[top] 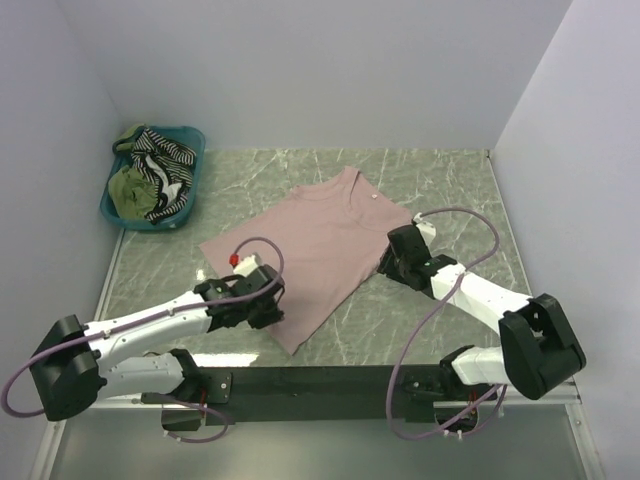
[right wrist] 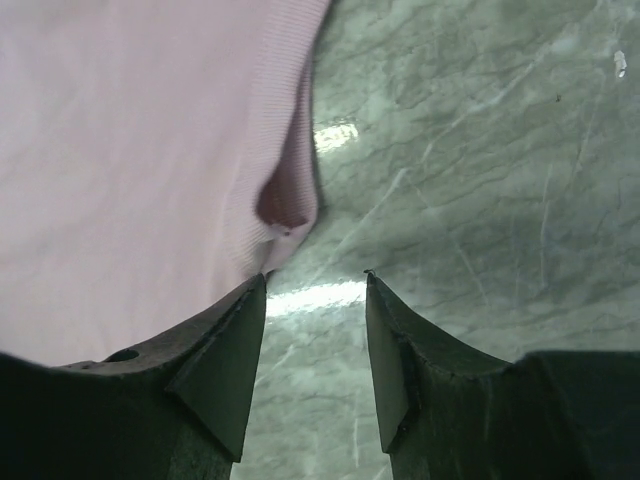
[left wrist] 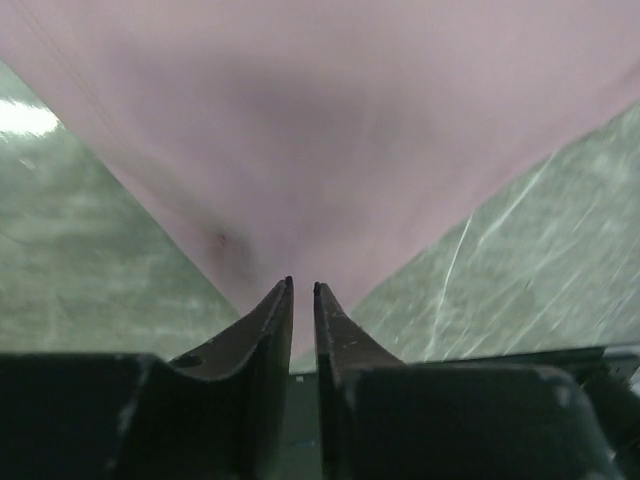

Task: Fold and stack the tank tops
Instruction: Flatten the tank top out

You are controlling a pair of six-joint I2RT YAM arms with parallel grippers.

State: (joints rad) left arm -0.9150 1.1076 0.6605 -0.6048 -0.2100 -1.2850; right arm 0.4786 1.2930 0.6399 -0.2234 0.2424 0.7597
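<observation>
Two grippers are flanking the dusty pink tank top point(top: 320, 240) spread on the table point(top: 450, 190): the left gripper point(left wrist: 302, 285) is hovering nearly closed, empty, over its near corner; the right gripper point(right wrist: 315, 275) is hovering half-open, empty, beside its edge.

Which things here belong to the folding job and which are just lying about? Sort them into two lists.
Belongs to the job:
dusty pink sleeveless cloth tank top, spread flat on the table
olive green cloth top, bunched in the basket
black-and-white striped cloth top, bunched in the basket

Just lying about:
teal plastic basket, at the far left corner
green marbled table
</observation>
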